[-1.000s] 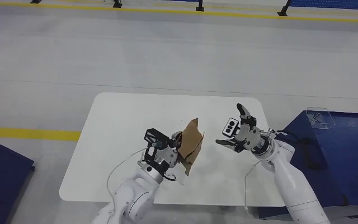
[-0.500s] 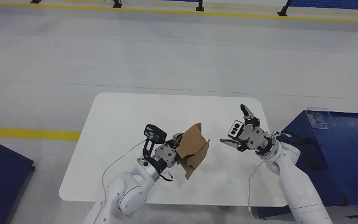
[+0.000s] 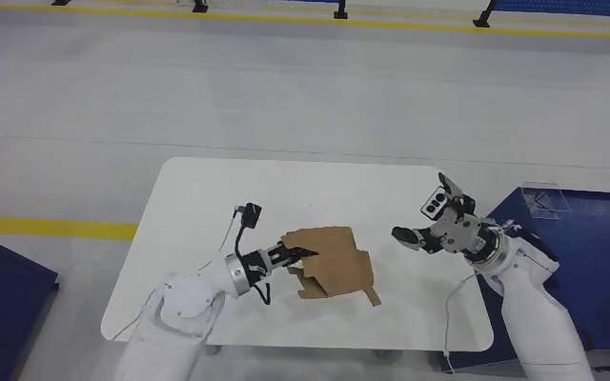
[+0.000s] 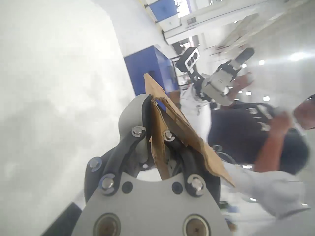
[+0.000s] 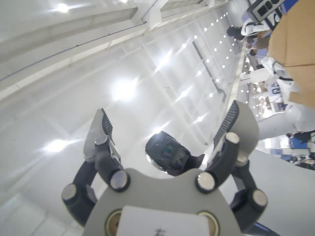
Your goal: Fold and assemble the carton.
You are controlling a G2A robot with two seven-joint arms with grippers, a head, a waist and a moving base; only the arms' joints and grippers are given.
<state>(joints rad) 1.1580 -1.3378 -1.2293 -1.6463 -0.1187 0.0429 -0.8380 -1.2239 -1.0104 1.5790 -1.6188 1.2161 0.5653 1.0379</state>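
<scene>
Holding one carton [image 3: 334, 262], left pincer [image 4: 148, 100] clamped on it, right pincer [image 5: 167, 110] spread apart, one table [image 3: 286, 186]

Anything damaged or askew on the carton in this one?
Yes. The carton is unassembled and skewed, with one flap jutting off its corner nearest the robot. The edge pinched in the left claw looks ragged and crumpled. The right claw is open, apart from it.

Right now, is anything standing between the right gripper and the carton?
Nothing visible does. The open right gripper hangs off one side of the carton, with only bare table between them. The left gripper grips the carton's opposite edge.
</scene>
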